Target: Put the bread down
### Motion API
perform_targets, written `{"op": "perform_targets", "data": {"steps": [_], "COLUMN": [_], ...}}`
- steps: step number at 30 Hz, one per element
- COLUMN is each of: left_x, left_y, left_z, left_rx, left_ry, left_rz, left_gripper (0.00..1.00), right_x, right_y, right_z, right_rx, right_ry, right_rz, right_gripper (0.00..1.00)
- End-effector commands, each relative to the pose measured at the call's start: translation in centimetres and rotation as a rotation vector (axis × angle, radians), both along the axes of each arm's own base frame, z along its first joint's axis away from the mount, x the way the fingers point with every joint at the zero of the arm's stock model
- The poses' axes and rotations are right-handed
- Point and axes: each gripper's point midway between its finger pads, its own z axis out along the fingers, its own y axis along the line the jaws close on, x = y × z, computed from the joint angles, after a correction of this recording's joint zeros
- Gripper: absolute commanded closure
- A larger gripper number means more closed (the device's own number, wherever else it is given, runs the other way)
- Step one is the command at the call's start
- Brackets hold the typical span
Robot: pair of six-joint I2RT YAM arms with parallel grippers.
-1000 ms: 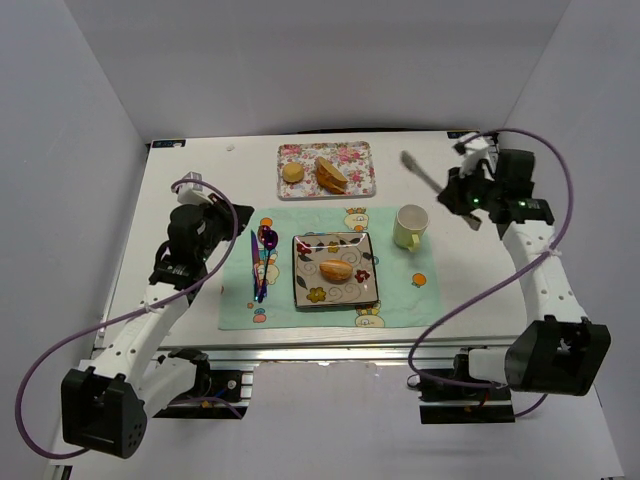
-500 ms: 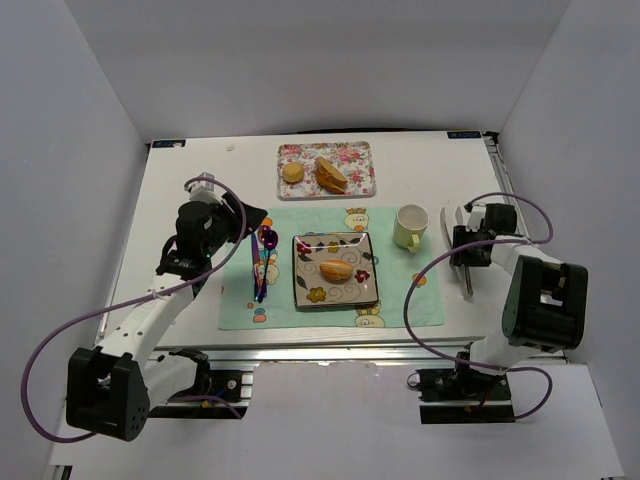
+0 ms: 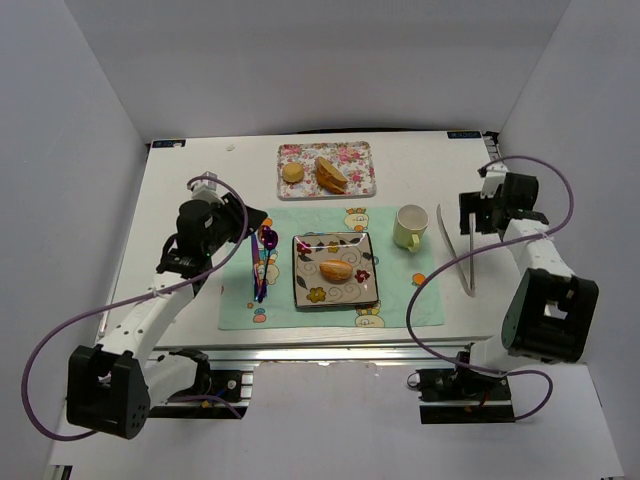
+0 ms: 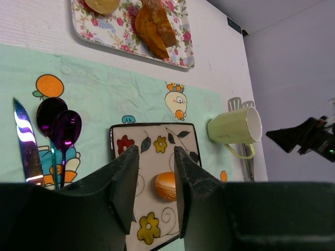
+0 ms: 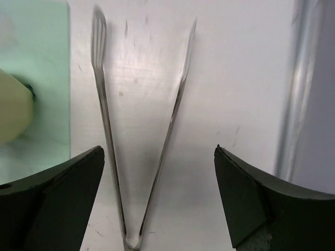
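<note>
The bread (image 3: 336, 270), a small glossy orange-brown bun, lies in the middle of the square patterned plate (image 3: 301, 291). My left gripper (image 3: 250, 219) hovers left of the plate, over the placemat. In the left wrist view that gripper (image 4: 156, 157) is open and empty, with the bread (image 4: 166, 185) on the plate (image 4: 152, 138) showing beyond its fingers. My right gripper (image 3: 472, 222) is at the table's right side, above metal tongs (image 3: 456, 255). In the right wrist view it (image 5: 159, 157) stands wide open, and the tongs (image 5: 107, 130) lie flat on the table below it, untouched.
A floral tray (image 3: 362, 186) at the back holds a round pale bun (image 3: 292, 172) and sliced brown bread (image 3: 331, 174). A pale green cup (image 3: 409, 226) stands right of the plate. A knife and two spoons (image 3: 262, 262) lie on the green placemat (image 3: 400, 295).
My right arm came down from holding the tongs in the air, let them go on the table, and its gripper opened wide. My left gripper opened from shut.
</note>
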Motion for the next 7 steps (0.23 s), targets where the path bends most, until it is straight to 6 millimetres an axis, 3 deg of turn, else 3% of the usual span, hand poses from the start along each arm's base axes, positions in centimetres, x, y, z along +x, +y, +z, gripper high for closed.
{"op": "perform_targets", "data": {"steps": [1,2,3,5,6,7], "left_x": [0.3,0.3,0.3,0.3,0.3,0.3], "left_y": [-0.6,-0.6,-0.6,-0.7,-0.8,-0.7], "left_z": [1.5,1.6,1.6,1.7,1.6,1.6], "left_rx": [-0.004,-0.004,-0.003,-0.008,-0.007,-0.007], "left_ry": [-0.03,-0.03,-0.032,-0.035,-0.034,-0.034], "left_rz": [-0.036,-0.039,-0.04,-0.047,-0.047,-0.045], "left_gripper": [0.59,0.63,0.68,0.81,0.83,0.83], "right_x": [2.7,3.1,3.4,4.0,4.0,3.9], "right_y": [0.0,0.7,2.9,5.3,8.2,9.7], "right_z": [8.1,10.7,12.0,15.0,15.8,16.5], "right_rx": [-0.051,-0.041,-0.003,-0.004,0.007,0.008], "right_ry": [-0.227,-0.298,-0.342,-0.436,-0.464,-0.488], "right_rz": [0.07,0.103,0.186,0.249,0.328,0.38], "right_gripper": [0.11,0.1,0.1,0.11,0.11,0.1]}}
